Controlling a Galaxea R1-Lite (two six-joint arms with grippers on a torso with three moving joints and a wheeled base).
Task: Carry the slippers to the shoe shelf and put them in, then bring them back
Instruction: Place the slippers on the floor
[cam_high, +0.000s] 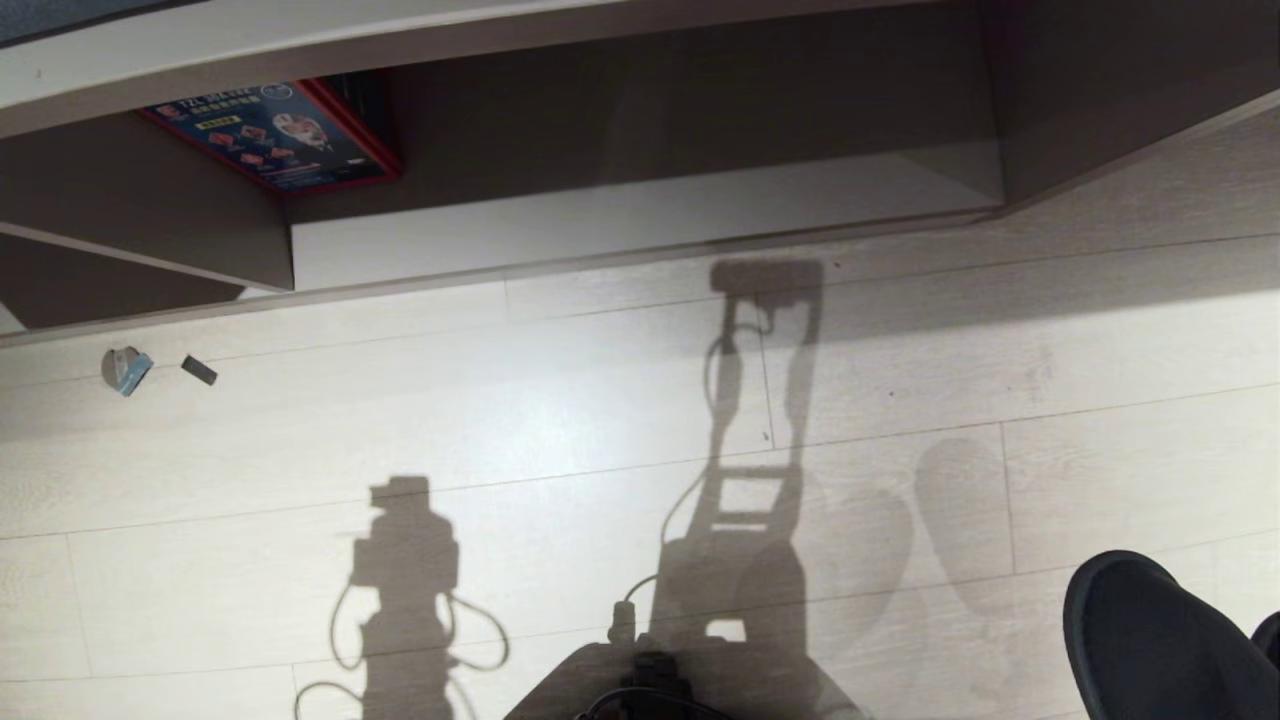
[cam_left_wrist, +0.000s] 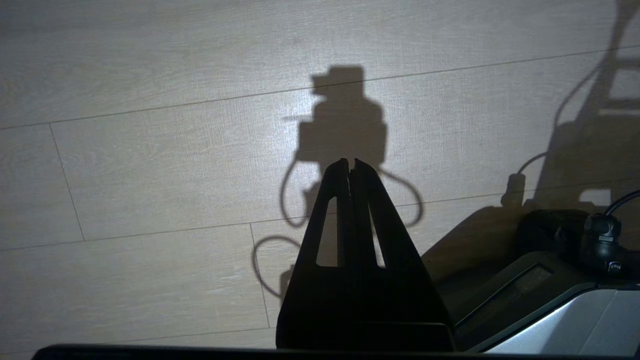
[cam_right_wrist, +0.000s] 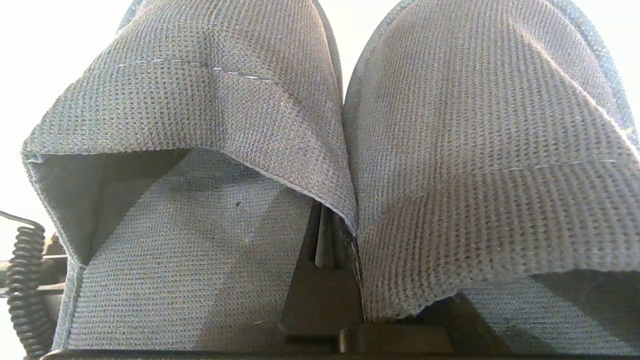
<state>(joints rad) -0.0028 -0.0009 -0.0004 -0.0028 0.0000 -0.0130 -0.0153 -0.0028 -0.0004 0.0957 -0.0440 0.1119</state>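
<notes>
Floor: the pale wood-plank floor (cam_high: 560, 420) is lying wide and open between the robot and the furniture, carrying only shadows and two small things.
Furniture: the grey-beige laminate unit (cam_high: 700, 110) is running along the far edge of the floor, its low recess open to the front.
Slippers: the dark grey-blue woven fabric slippers (cam_right_wrist: 450, 150) are hanging side by side, touching along their inner edges; one toe is entering the head view at the lower right corner.
Right gripper: the right gripper (cam_right_wrist: 332, 240) is clenching the slippers' inner edges between its black fingers.
Left gripper: the black left gripper (cam_left_wrist: 351, 165) is hanging over bare floor, its tips pressed together, holding nothing.
Small things: a small grey-and-blue object (cam_high: 126, 369) and a dark flat piece (cam_high: 199, 370) are lying near the unit's left edge.
</notes>
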